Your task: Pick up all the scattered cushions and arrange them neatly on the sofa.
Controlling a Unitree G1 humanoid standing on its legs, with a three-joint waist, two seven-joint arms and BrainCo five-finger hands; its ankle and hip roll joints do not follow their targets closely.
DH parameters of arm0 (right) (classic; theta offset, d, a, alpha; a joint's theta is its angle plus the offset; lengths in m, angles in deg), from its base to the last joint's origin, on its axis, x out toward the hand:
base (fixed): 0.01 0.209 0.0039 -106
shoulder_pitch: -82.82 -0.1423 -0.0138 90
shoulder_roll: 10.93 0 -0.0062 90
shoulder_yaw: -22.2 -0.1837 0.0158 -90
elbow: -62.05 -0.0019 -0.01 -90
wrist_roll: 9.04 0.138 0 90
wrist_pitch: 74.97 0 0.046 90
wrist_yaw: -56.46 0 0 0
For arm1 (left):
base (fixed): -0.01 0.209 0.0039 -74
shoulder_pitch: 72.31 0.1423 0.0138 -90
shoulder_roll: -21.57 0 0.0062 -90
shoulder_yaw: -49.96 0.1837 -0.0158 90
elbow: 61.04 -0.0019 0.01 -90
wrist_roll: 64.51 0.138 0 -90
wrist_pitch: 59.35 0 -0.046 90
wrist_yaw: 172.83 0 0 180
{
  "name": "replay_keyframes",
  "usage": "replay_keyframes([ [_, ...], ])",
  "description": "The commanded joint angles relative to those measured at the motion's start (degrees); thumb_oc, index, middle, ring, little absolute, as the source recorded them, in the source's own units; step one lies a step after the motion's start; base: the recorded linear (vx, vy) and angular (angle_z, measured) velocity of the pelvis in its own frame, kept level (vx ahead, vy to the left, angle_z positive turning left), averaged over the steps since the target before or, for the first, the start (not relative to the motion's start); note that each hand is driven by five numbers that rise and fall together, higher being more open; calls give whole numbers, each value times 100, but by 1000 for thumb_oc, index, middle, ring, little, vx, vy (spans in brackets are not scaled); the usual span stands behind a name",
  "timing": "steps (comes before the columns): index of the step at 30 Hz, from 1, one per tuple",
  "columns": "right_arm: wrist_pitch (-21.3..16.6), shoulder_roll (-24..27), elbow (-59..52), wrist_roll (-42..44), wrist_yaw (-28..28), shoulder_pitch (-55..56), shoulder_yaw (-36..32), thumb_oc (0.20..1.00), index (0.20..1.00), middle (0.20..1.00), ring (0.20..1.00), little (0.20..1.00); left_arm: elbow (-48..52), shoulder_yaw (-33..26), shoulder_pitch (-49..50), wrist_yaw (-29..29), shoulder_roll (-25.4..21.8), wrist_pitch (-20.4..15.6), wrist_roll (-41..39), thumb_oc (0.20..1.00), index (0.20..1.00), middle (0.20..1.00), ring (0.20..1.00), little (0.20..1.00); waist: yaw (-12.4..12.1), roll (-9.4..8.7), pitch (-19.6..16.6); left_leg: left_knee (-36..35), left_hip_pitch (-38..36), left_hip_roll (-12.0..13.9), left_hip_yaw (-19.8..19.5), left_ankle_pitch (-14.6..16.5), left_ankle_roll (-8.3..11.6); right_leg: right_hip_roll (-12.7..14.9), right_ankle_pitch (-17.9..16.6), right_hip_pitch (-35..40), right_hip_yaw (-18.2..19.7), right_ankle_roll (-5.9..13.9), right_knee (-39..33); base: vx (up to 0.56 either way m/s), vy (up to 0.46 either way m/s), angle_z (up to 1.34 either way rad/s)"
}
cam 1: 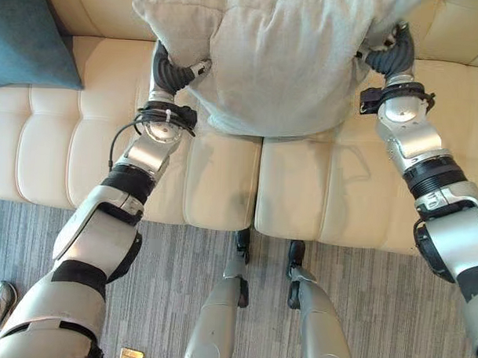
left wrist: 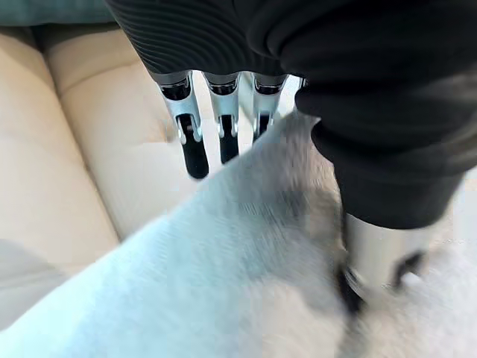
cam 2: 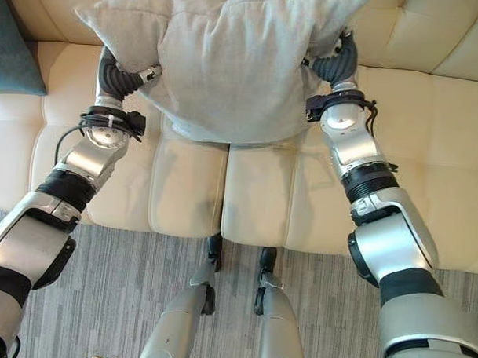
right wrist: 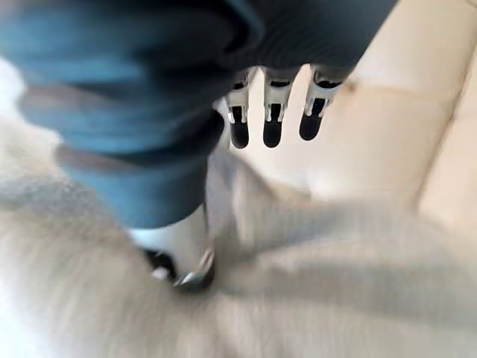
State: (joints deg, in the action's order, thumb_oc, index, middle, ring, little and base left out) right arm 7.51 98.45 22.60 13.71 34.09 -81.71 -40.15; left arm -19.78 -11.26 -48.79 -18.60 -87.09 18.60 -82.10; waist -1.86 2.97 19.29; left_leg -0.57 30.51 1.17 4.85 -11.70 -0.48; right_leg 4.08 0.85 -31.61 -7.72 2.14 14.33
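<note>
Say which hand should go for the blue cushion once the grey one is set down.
Left. The blue cushion lies at the sofa's left end, just beyond the left hand. The right hand is letting go of the grey cushion's far side, away from it.

Large light-grey fabric cushion [cam 1: 274, 62] on cream leather sofa [cam 1: 60, 133] at 12 o'clock, leaning on backrest. Left hand [cam 1: 176, 71] at its 9 o'clock edge, right hand [cam 1: 389, 51] at 3 o'clock. Teal cushion [cam 1: 28, 34] at 10 o'clock. Grey striped carpet [cam 1: 181, 263] before sofa.
</note>
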Motion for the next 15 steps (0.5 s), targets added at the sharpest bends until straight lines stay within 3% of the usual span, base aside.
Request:
replay_keyframes([
  [1, -468, 243, -32, 302, -44, -885, 189, 1000, 1000, 1000, 1000, 1000, -228, -3, -962, 58, -392, -383, -248, 1000, 1000, 1000, 1000, 1000, -44, -224, -129, -183, -412, 108, -10, 450, 563, 304, -437, 271, 442, 695, -969, 9, -32, 1],
  [7, -442, 742, -274, 471, -190, -692, 7, 1000, 1000, 1000, 1000, 1000, -281, -469, -575, 270, -1093, -396, -906, 1000, 1000, 1000, 1000, 1000, 9, -233, -195, -326, -666, 160, 21, 428, 618, 233, -454, 440, 442, 673, -1082, 2, -5, 0],
  [12, -493, 925, -1349, 236, -256, 339, -661, 1000, 1000, 1000, 1000, 1000, 356, -1075, 482, 347, -1334, -390, -797, 1000, 1000, 1000, 1000, 1000, 74, -232, -256, -335, -843, 192, 81, 456, 626, 221, -491, 627, 454, 650, -1170, 5, 5, -2],
  [14, -501, 1047, -2334, -193, -204, 1401, -1208, 1000, 1000, 1000, 1000, 1000, 1255, -1567, 1532, 363, -1406, -415, -448, 1000, 1000, 1000, 1000, 1000, 119, -243, -303, -338, -965, 201, 122, 507, 621, 218, -485, 749, 448, 646, -1219, 37, 11, -7],
  [15, -526, 1039, -3361, -606, 66, 2899, -2035, 1000, 1000, 1000, 1000, 1000, 2341, -2174, 2891, 520, -1412, -408, 17, 1000, 1000, 1000, 1000, 1000, 176, -245, -349, -331, -1137, 221, 156, 616, 604, 227, -439, 918, 412, 639, -1254, 81, 22, -10],
])
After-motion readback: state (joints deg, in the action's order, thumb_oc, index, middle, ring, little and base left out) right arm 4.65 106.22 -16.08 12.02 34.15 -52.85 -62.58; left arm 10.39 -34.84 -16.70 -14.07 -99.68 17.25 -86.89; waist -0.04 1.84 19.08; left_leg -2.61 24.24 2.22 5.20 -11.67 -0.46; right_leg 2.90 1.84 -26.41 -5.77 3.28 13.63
